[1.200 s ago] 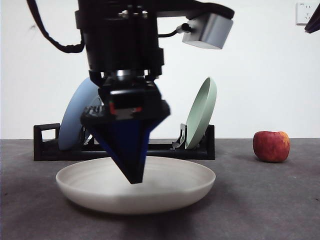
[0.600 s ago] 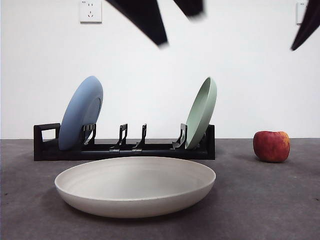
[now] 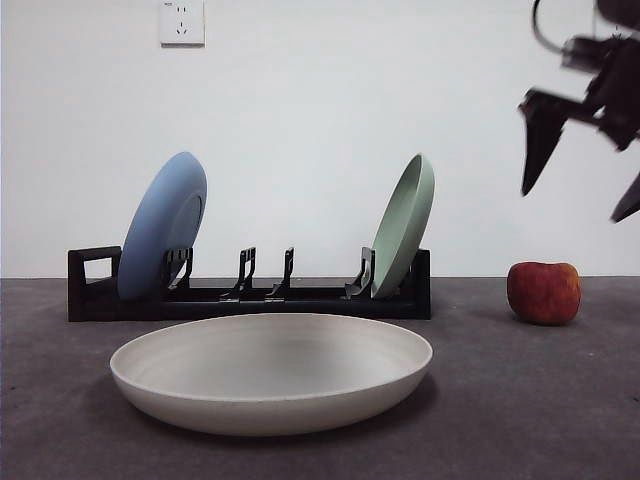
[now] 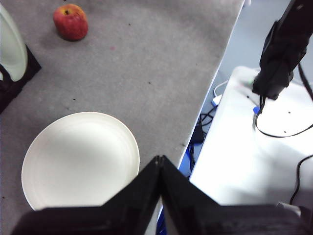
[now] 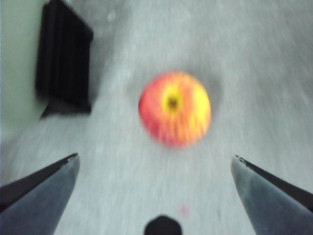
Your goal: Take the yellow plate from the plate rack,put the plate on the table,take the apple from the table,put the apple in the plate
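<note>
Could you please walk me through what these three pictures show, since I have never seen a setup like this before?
This is a robot with two arms at a table, each ending in an end effector of two black jaws. One picture comes from a low camera looking level across the table; the other two come from cameras on the arms' wrists.

On the table lies the yellow plate, flat and with nothing in it. Behind it stands the plate rack, holding a blue plate and a green plate upright. The apple sits to one side.

The left end effector is shut and holds nothing, high above the yellow plate's edge. The right end effector is open and hangs above the apple, not touching it. Nothing is held at this moment.
</note>
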You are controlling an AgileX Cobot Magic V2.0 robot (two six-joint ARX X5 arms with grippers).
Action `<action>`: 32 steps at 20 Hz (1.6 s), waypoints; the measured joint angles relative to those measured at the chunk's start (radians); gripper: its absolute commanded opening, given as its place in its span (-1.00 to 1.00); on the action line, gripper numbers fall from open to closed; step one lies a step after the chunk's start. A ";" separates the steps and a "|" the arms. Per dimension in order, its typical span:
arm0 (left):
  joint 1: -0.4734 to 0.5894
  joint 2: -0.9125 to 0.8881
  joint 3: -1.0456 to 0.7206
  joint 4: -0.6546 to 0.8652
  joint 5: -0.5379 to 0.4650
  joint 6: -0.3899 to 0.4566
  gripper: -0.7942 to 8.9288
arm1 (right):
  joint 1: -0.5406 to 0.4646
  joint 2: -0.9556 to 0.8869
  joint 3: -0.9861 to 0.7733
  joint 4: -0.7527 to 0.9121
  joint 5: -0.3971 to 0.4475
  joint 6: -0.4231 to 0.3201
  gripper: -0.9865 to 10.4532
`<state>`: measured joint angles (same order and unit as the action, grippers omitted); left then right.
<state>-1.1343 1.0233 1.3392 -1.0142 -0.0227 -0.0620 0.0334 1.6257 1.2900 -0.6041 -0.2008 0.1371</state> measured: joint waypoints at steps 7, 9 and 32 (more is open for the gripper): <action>0.000 -0.059 0.000 -0.106 -0.030 -0.068 -0.85 | 0.008 0.275 0.167 0.005 0.009 -0.003 0.60; 0.000 -0.062 0.000 -0.119 -0.062 -0.090 -0.85 | 0.012 0.315 0.175 0.011 0.009 -0.004 0.60; 0.000 -0.133 0.000 -0.304 -0.129 -0.122 -0.85 | 0.069 0.130 0.205 -0.494 0.014 -0.127 -0.85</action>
<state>-1.1343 0.8906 1.3392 -1.3182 -0.1516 -0.1844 0.1024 1.7561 1.4952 -1.0985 -0.1867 0.0105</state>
